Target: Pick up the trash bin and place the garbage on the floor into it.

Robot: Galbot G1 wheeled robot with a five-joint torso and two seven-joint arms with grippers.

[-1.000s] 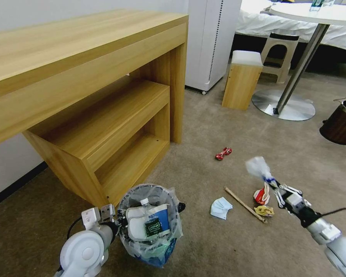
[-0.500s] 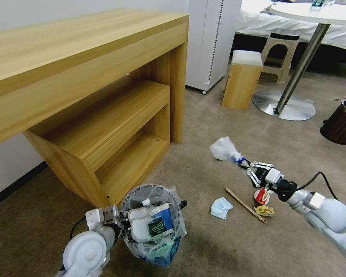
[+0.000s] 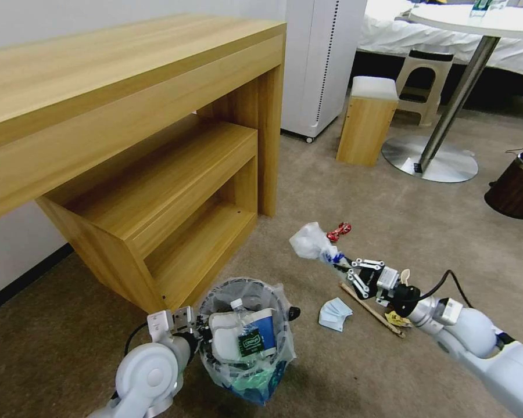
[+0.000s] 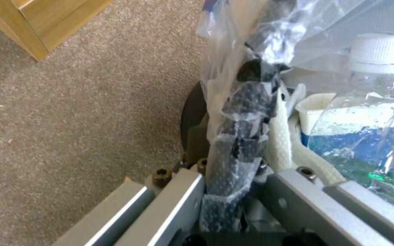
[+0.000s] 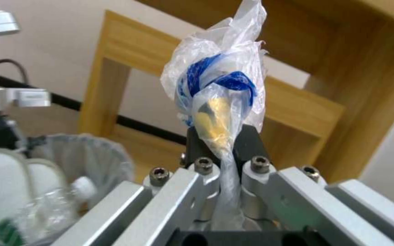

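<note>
Item: knotted plastic bag (image 3: pixel 311 242) pinched in right gripper (image 3: pixel 338 260), short of trash bin (image 3: pixel 247 339).
Risk: left gripper (image 3: pixel 194 337) clamps rim only; the full bin could tilt, or the bag drop onto the floor (image 3: pixel 343 371).

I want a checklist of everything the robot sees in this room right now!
Surface: beige carpet, litter on it.
Job's things: trash bin with plastic liner, holding a bottle and white items; knotted plastic bag held above the carpet.
Clutter: red wrapper, face mask, wooden stick, yellow scrap.
Grippers: left gripper shut on the bin's rim; right gripper shut on the bag.
Cables: black cable on the right arm.
Surroundings: wooden desk, stool, round table, brown bin.
</note>
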